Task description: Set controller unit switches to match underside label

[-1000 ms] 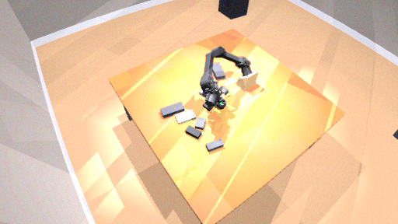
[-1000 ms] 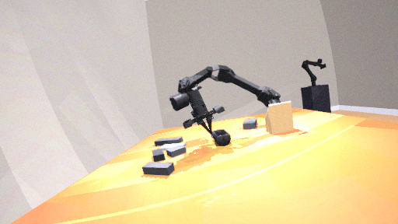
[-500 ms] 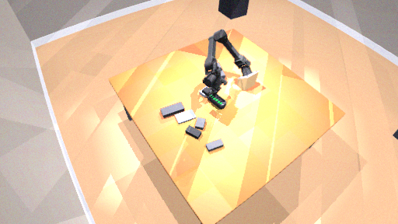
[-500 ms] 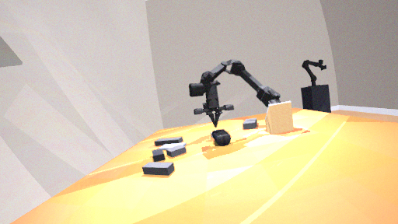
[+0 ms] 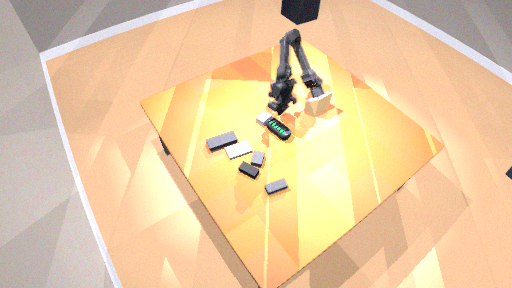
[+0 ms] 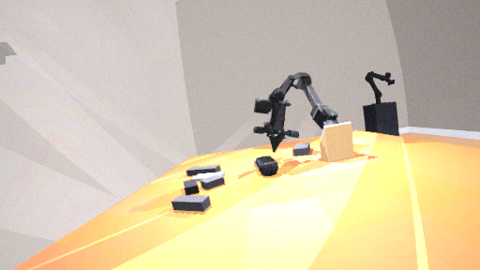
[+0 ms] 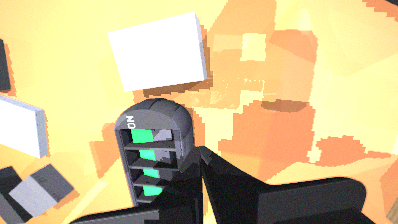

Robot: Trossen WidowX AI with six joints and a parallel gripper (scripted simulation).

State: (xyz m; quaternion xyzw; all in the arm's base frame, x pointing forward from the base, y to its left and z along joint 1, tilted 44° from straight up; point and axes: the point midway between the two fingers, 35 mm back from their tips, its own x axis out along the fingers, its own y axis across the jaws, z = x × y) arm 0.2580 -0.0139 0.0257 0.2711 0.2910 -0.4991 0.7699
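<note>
The dark grey controller unit (image 5: 284, 134) (image 6: 266, 167) (image 7: 150, 112) lies on its base with its switches up. The wrist view shows its rounded end with the ON mark and four switches, green halves on the left; the rest is behind the fingers. Which ends are pressed down is not clear, and the underside label is hidden. My gripper (image 6: 275, 149) (image 7: 198, 151) is shut and empty, pointing down. Its tips are slightly above the unit, beside its right edge in the wrist view. In the top view the hand stands just behind the unit.
A white block (image 5: 263, 118) (image 7: 157, 52) lies off the ON end. A long grey block (image 5: 222, 141), a white plate (image 5: 239, 150), a black block (image 5: 248, 170) and other grey blocks lie to one side. A beige panel (image 5: 318, 104) (image 6: 337, 142) stands by the arm's base.
</note>
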